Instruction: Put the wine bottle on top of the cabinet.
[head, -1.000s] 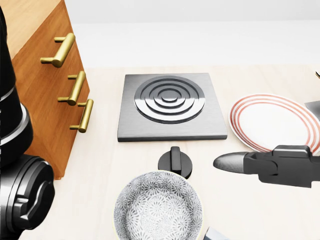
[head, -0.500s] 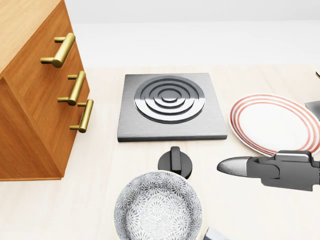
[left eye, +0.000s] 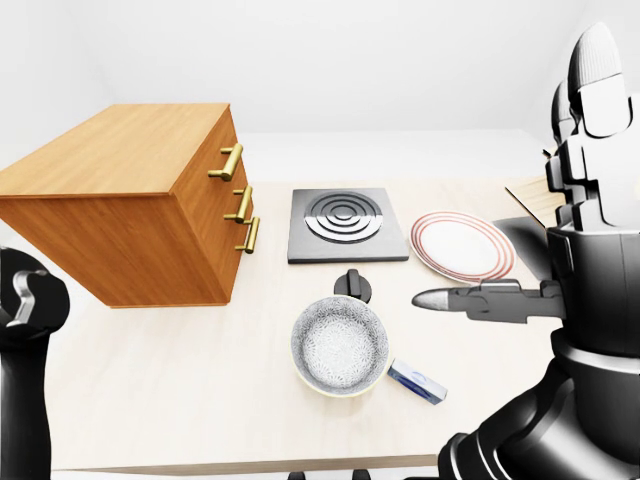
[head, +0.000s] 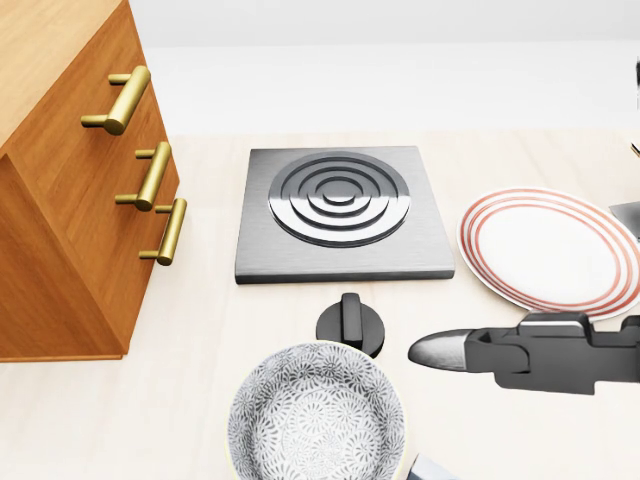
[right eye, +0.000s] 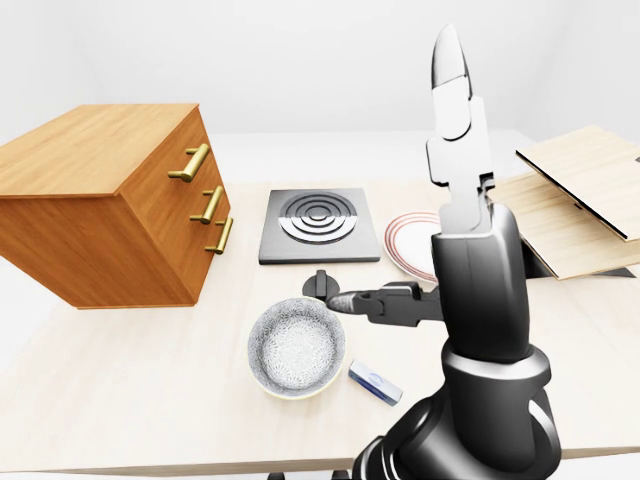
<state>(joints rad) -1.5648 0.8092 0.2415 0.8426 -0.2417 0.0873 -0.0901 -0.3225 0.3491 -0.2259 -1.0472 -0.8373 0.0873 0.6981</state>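
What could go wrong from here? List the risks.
1. No wine bottle shows in any view, so there is nothing to grasp yet.
2. The right robot hand stands raised with fingers spread in front of the red-ringed white plate and could knock it when lowering.
3. The patterned grey bowl lies near its outstretched finger.

matt wood cabinet (left eye: 120, 205) with glossy brass handles (head: 125, 98); brushed metal hob (head: 342, 212).
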